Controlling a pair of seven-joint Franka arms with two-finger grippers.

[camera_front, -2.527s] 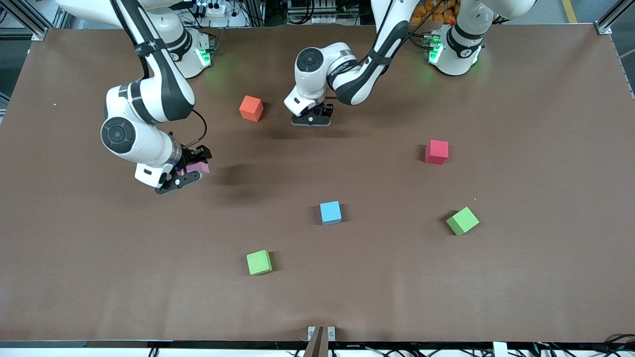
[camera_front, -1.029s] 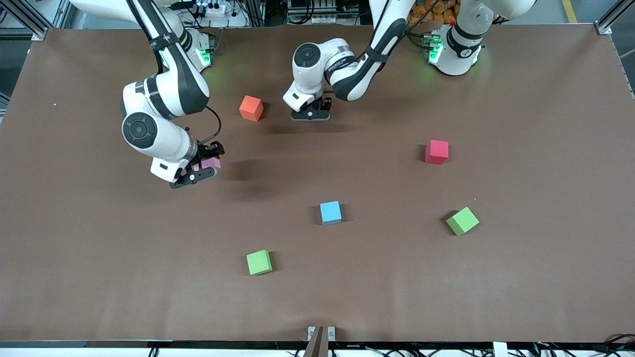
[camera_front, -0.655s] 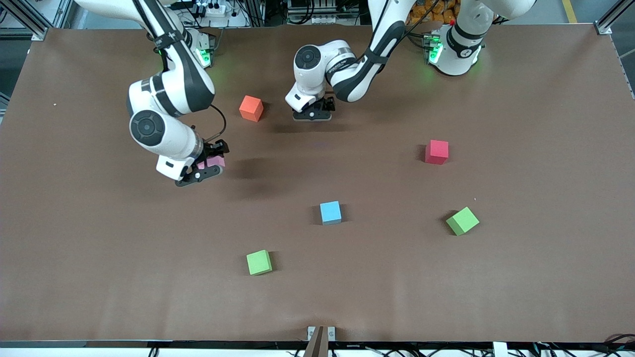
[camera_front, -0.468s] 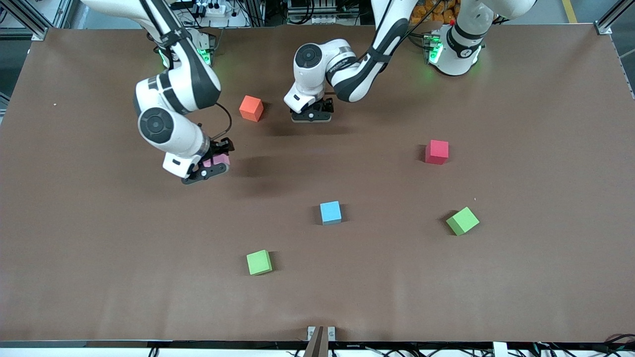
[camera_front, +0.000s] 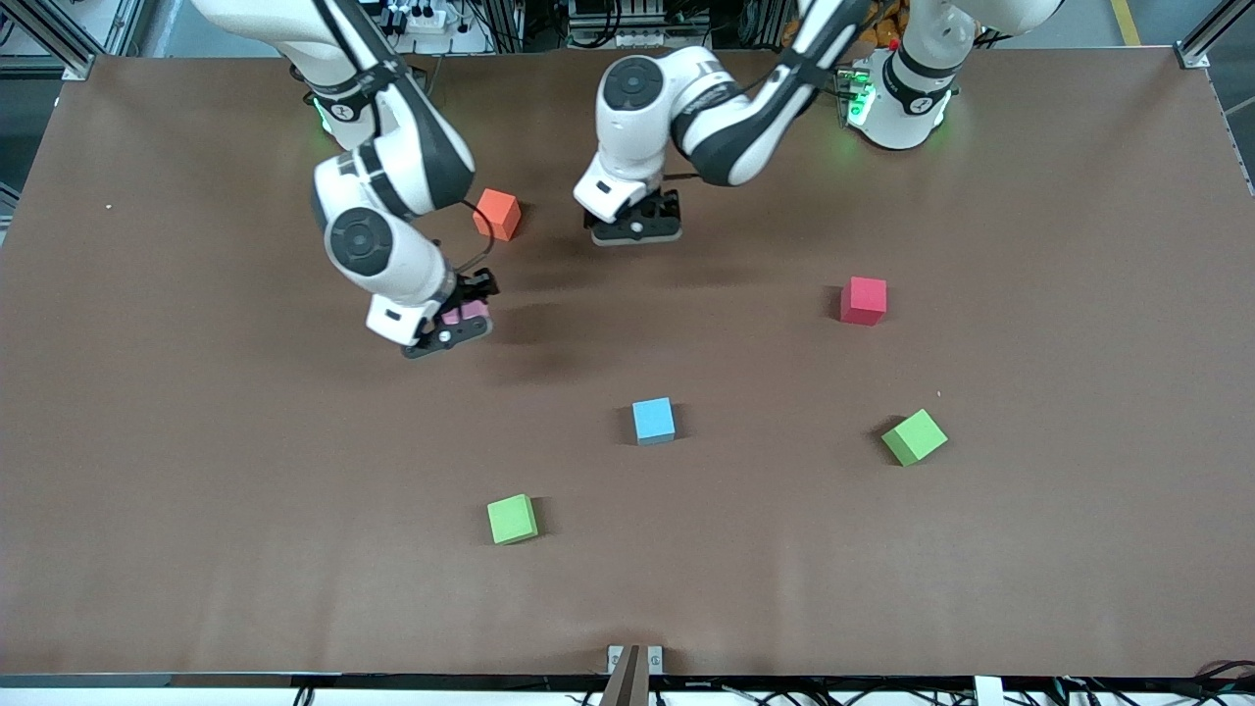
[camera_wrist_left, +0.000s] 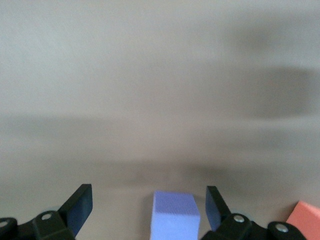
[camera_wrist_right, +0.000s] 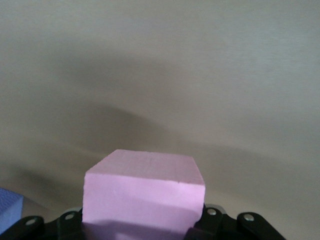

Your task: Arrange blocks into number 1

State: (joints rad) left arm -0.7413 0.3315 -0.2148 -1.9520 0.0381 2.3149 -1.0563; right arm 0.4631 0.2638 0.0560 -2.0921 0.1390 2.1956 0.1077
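My left gripper [camera_front: 637,227] is open near the robots' side of the table, its fingers [camera_wrist_left: 80,207] well above a purple block [camera_wrist_left: 175,216] that rests on the table. In the front view that block is hidden under the hand. An orange block [camera_front: 498,214] lies beside it, toward the right arm's end, and its corner [camera_wrist_left: 306,221] shows in the left wrist view. My right gripper [camera_front: 451,328] is shut on a pink block [camera_wrist_right: 145,192] in the air over bare table. Loose on the table lie a red block [camera_front: 863,300], a light blue block [camera_front: 653,420] and two green blocks [camera_front: 513,519] [camera_front: 914,436].
The brown table [camera_front: 196,471] runs wide on all sides of the blocks. A small metal bracket [camera_front: 634,659] sits at the table edge nearest the front camera. The two arms' hands hang close together near the orange block.
My left gripper has opened, let go of the purple block and risen well above it. My right gripper has carried the pink block toward the left arm's end, closer to the orange block.
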